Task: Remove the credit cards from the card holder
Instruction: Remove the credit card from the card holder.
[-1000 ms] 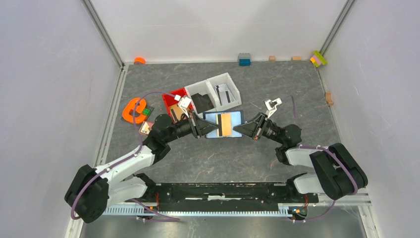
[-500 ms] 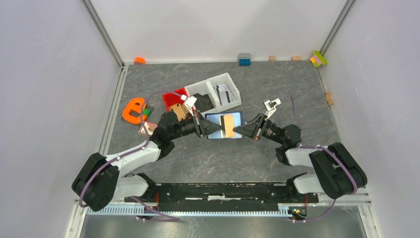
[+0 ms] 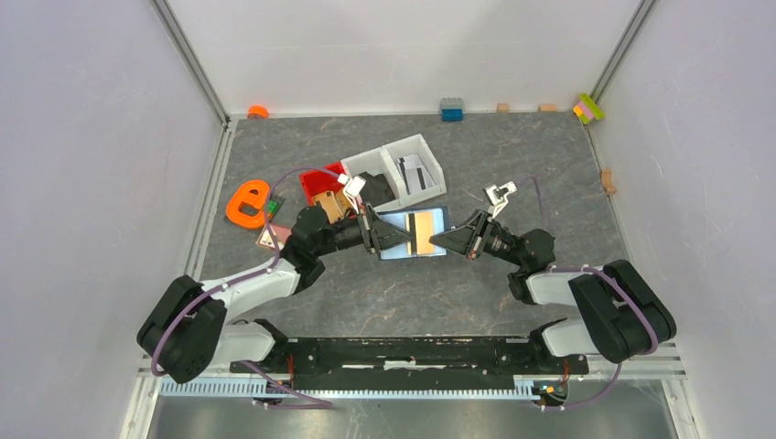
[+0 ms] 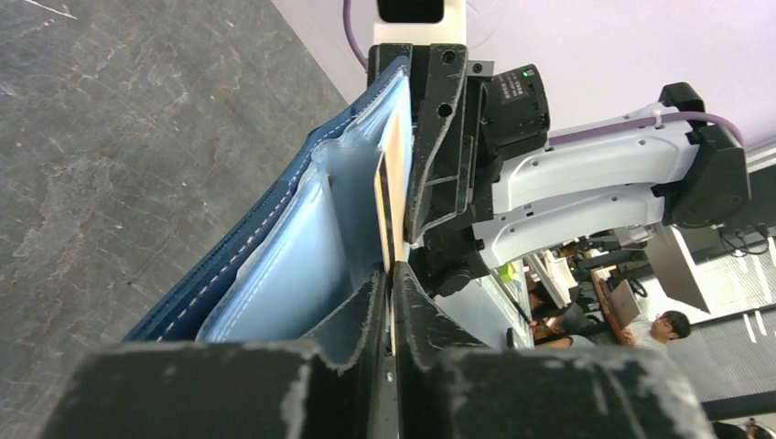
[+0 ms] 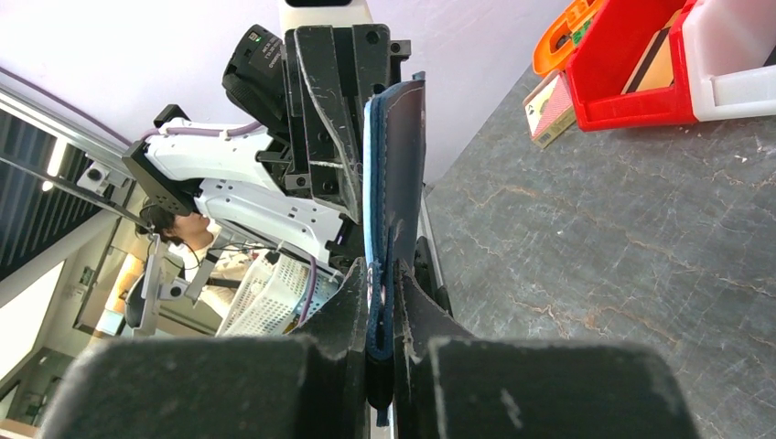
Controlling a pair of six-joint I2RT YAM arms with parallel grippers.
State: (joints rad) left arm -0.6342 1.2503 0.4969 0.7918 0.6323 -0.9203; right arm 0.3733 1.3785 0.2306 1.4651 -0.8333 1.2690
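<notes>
The navy card holder [image 3: 395, 240] hangs open between my two grippers, above the table, its light blue inside facing up. A thin tan card with a dark stripe [image 3: 423, 233] sits in it. My left gripper [image 3: 381, 240] is shut on that card's edge [image 4: 382, 197]; its jaws [image 4: 392, 273] meet on it beside the holder's blue pocket [image 4: 293, 256]. My right gripper [image 3: 438, 240] is shut on the holder's right edge, and in the right wrist view [image 5: 385, 267] the navy fold [image 5: 403, 155] stands between the jaws. Grey credit cards [image 3: 412, 172] lie in the white bin.
A white two-part bin [image 3: 430, 155] holds the grey cards and a black item [image 3: 373, 188]. A red bin [image 3: 316, 183] with brown pieces stands left of it. An orange object [image 3: 247, 203] and a small box [image 3: 268, 239] lie at the left. Small blocks [image 3: 450, 109] line the back edge.
My left arm has swung in and its wrist has shifted a little to the right, still gripping at the holder. The holder has tilted slightly. The right arm has hardly moved.
</notes>
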